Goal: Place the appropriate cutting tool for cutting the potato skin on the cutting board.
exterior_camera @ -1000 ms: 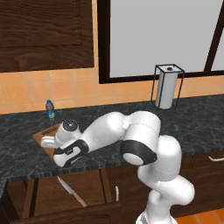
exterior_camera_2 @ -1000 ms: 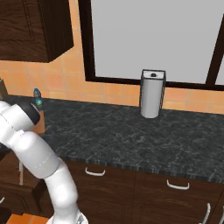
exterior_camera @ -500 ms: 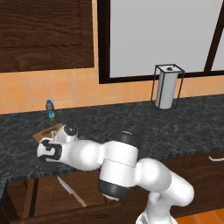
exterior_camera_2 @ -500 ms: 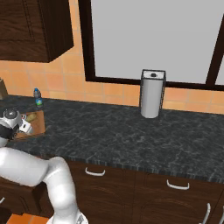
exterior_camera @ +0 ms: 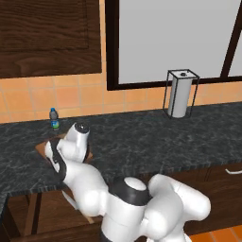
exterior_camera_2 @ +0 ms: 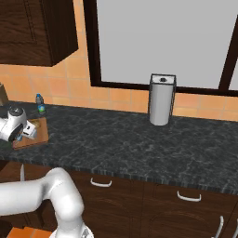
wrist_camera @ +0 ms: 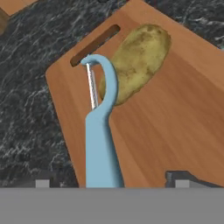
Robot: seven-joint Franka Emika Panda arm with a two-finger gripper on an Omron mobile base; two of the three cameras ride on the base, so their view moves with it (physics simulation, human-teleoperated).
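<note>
The cutting board [wrist_camera: 175, 109] is reddish-brown, with its dark handle slot [wrist_camera: 95, 44] at the top of the hand view. On it lies the yellowish-tan potato [wrist_camera: 140, 59]. The cutting tool, a light-blue peeler [wrist_camera: 100, 140], rests on the board with its curved head and silvery blade against the potato's side. Its handle runs down between my fingers. My gripper [wrist_camera: 113, 181] is open, and the fingertips [wrist_camera: 42, 183] stand wide apart and clear of the handle. In the base views my hand [exterior_camera: 77, 137] hovers low over the board [exterior_camera: 42, 148], whose corner [exterior_camera_2: 41, 135] shows beside the hand [exterior_camera_2: 18, 124].
A small water bottle [exterior_camera: 54, 118] stands by the tiled wall behind the board. A paper towel holder [exterior_camera: 181, 93] stands far right on the dark counter [exterior_camera: 142, 137]. The knife's blade [exterior_camera: 70, 200] shows below the counter's front edge.
My arm has swung left and folded low, and my hand has come down over the cutting board.
</note>
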